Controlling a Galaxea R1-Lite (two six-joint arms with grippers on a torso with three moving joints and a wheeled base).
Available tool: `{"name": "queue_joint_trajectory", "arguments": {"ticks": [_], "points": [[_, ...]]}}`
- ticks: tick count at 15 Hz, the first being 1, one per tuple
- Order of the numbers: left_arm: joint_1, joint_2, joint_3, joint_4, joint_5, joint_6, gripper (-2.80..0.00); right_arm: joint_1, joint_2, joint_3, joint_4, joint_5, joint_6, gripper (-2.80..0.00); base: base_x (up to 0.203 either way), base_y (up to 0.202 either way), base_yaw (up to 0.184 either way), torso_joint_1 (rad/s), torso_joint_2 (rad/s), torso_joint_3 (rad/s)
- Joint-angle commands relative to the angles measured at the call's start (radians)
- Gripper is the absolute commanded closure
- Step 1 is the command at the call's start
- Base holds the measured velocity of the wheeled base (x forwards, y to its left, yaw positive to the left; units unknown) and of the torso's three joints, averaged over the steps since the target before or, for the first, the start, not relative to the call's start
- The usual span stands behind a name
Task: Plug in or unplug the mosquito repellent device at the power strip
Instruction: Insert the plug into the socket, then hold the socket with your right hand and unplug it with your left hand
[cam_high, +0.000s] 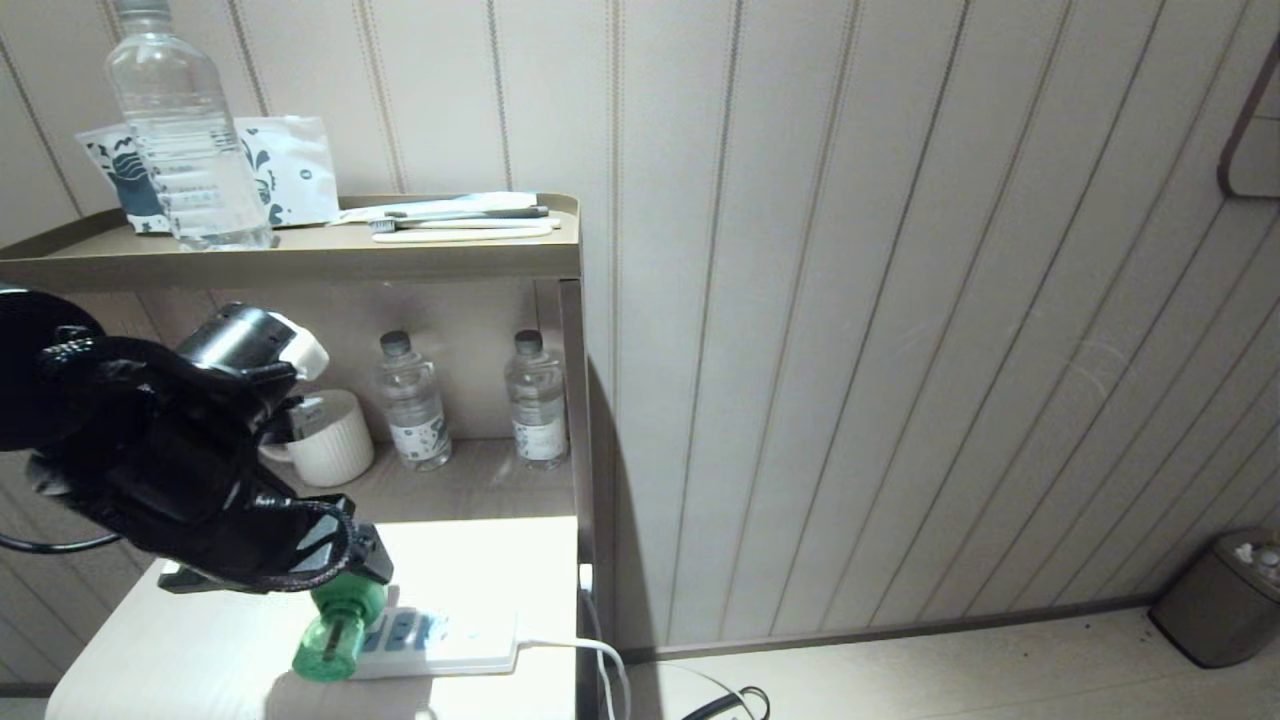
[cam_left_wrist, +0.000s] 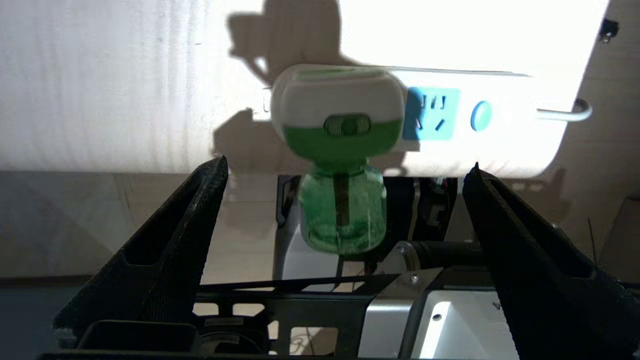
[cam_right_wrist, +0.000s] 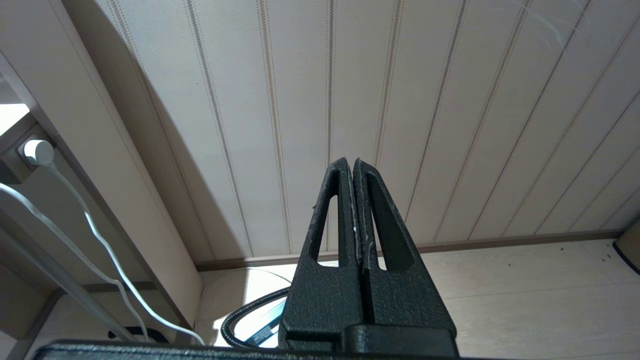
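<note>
The mosquito repellent device (cam_high: 338, 628), a white and green head with a translucent green bottle, sits on the left end of the white power strip (cam_high: 455, 643), which lies on the bright white table (cam_high: 190, 650). Its prongs are hidden. My left gripper (cam_high: 335, 565) hovers just above and behind it. In the left wrist view the device (cam_left_wrist: 340, 125) lies ahead of the left gripper (cam_left_wrist: 347, 164), whose fingers (cam_left_wrist: 200, 210) are spread wide and do not touch it. One blue socket (cam_left_wrist: 431, 120) on the power strip (cam_left_wrist: 505, 140) is free. My right gripper (cam_right_wrist: 352, 162) is parked, shut and empty, facing the panelled wall.
Behind the table a shelf holds a white mug (cam_high: 330, 440) and two small water bottles (cam_high: 412, 405). The top shelf (cam_high: 300, 250) carries a large bottle (cam_high: 185, 130), sachets and toothbrushes. The strip's white cord (cam_high: 585, 650) drops off the table's right edge. A bin (cam_high: 1215, 600) stands at the far right.
</note>
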Motion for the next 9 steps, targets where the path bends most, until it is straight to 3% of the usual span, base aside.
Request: {"name": "queue_joint_trajectory", "arguments": {"ticks": [1, 5, 6, 7, 9], "points": [[-0.001, -0.105, 0.023, 0.003, 0.001, -0.001, -2.8, 0.0, 0.001, 0.0, 0.0, -0.001, 0.0, 0.0, 0.0, 0.0, 0.0, 0.0, 0.0, 0.0], [0.002, -0.251, 0.095, 0.003, 0.006, 0.001, -2.8, 0.0, 0.001, 0.0, 0.0, 0.0, 0.0, 0.0, 0.0, 0.0, 0.0, 0.0, 0.0, 0.0], [0.005, -0.281, 0.112, 0.001, 0.007, 0.009, -2.44, 0.0, -0.001, 0.0, 0.0, 0.0, 0.0, 0.0, 0.0, 0.0, 0.0, 0.0, 0.0, 0.0], [0.009, -0.309, 0.131, -0.005, 0.007, 0.021, 0.0, 0.0, 0.0, 0.0, 0.0, -0.001, 0.0, 0.0, 0.0, 0.0, 0.0, 0.0, 0.0, 0.0], [0.016, -0.353, 0.175, -0.023, 0.01, 0.033, 0.0, 0.0, 0.001, 0.0, 0.0, 0.0, 0.0, 0.0, 0.0, 0.0, 0.0, 0.0, 0.0, 0.0]]}}
